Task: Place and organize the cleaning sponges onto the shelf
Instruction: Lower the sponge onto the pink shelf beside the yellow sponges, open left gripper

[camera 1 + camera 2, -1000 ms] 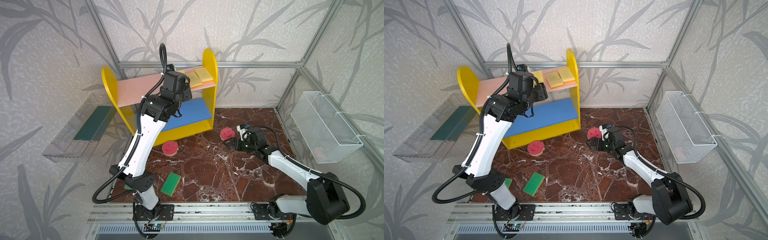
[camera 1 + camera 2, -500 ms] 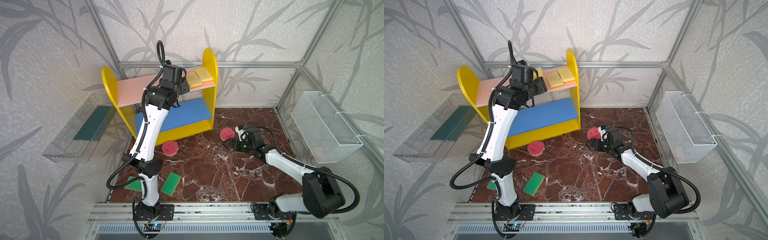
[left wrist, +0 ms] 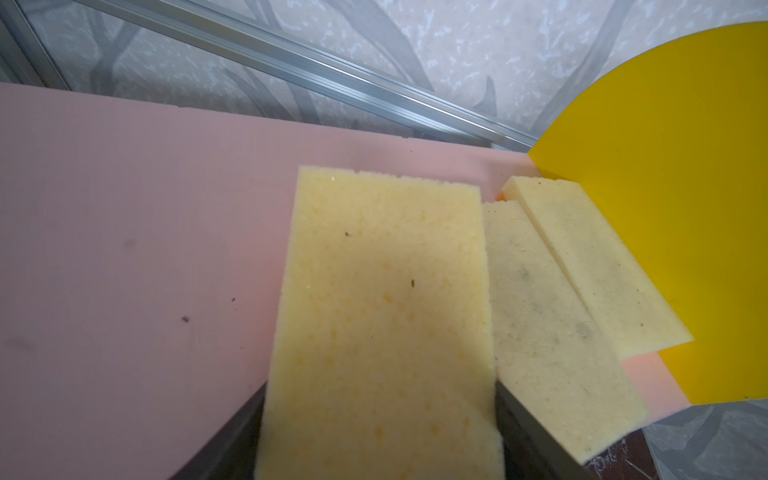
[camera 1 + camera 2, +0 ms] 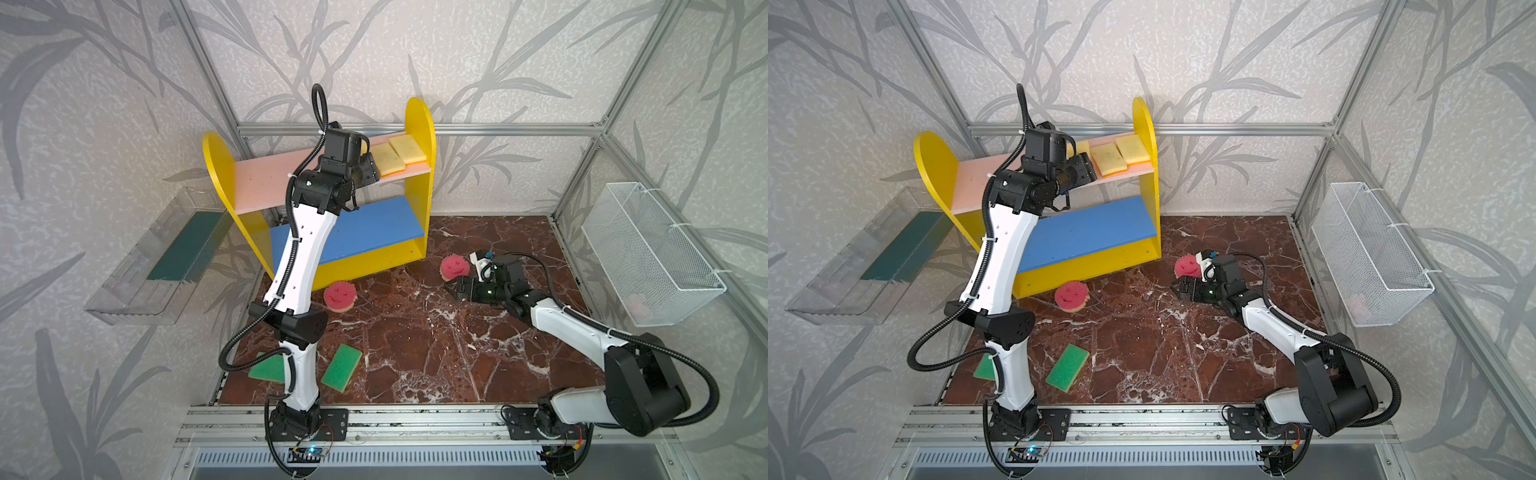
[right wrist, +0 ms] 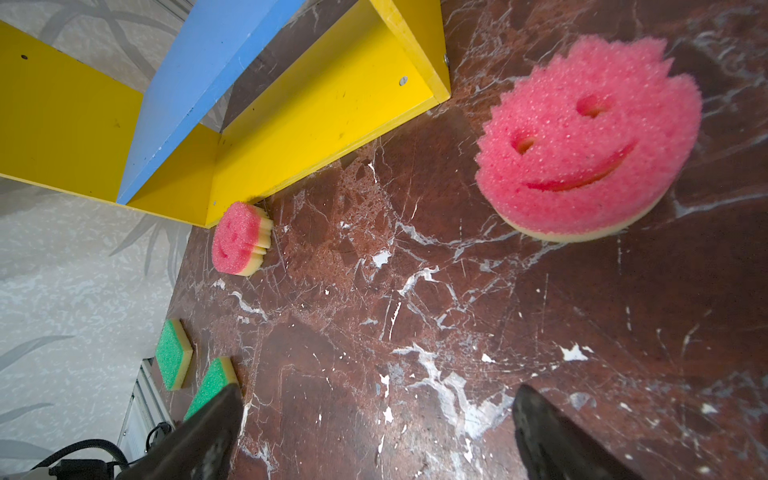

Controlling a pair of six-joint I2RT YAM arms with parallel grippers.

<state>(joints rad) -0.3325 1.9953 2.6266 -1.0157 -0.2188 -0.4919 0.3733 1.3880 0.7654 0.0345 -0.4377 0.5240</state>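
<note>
1. Shelf (image 4: 249,187): two yellow sponges (image 4: 390,160) lie on its pink board. A third sponge (image 3: 382,311) sits between the left fingers (image 3: 536,453), grip unclear.
2. Counter (image 4: 436,332): pink sponges (image 4: 455,267), green sponges (image 4: 341,367); right fingers (image 5: 552,440) apart.
3. Clear tray (image 4: 124,299): green mat (image 4: 187,245).

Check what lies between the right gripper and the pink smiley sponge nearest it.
Nothing but bare marble floor lies between the open right gripper and that pink smiley sponge; the right wrist view shows it.
</note>
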